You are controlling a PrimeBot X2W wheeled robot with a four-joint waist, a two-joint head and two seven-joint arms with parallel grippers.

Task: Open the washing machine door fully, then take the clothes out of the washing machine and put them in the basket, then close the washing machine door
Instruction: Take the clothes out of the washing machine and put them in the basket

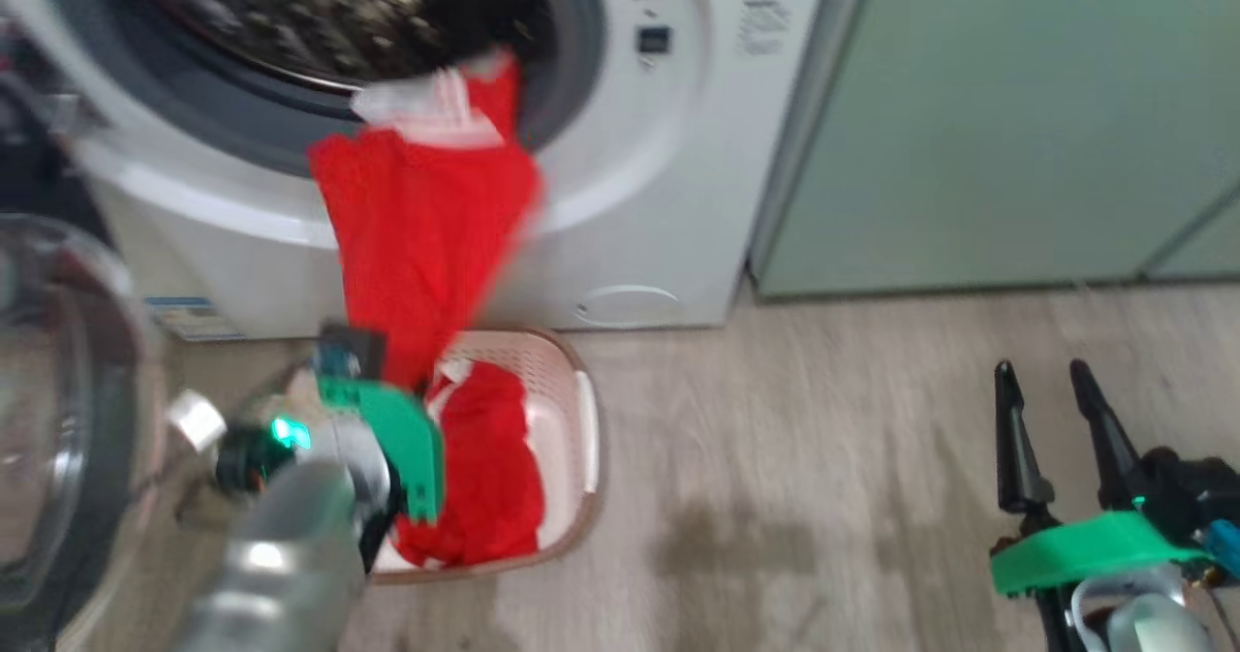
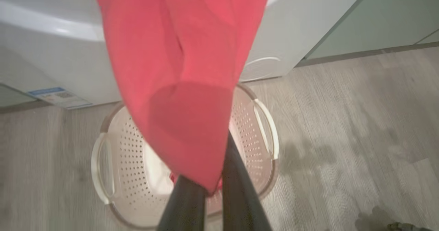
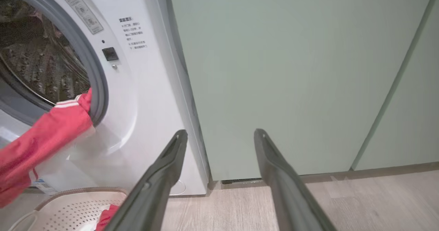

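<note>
While the head view shows the clothes (image 1: 421,235) hanging from the washing machine (image 1: 659,197) towards the basket (image 1: 557,390), the left wrist view shows the left gripper (image 2: 212,176) pinching them, the right wrist view the right gripper (image 3: 220,133) spread wide.

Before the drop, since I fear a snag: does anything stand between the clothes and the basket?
Nothing visible does. The clothes hang from the mouth of the washing machine down towards the basket, their lower end held above it.

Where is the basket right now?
In the head view the basket sits on the floor lower left-centre, directly before the washing machine, under the hanging clothes.
</note>
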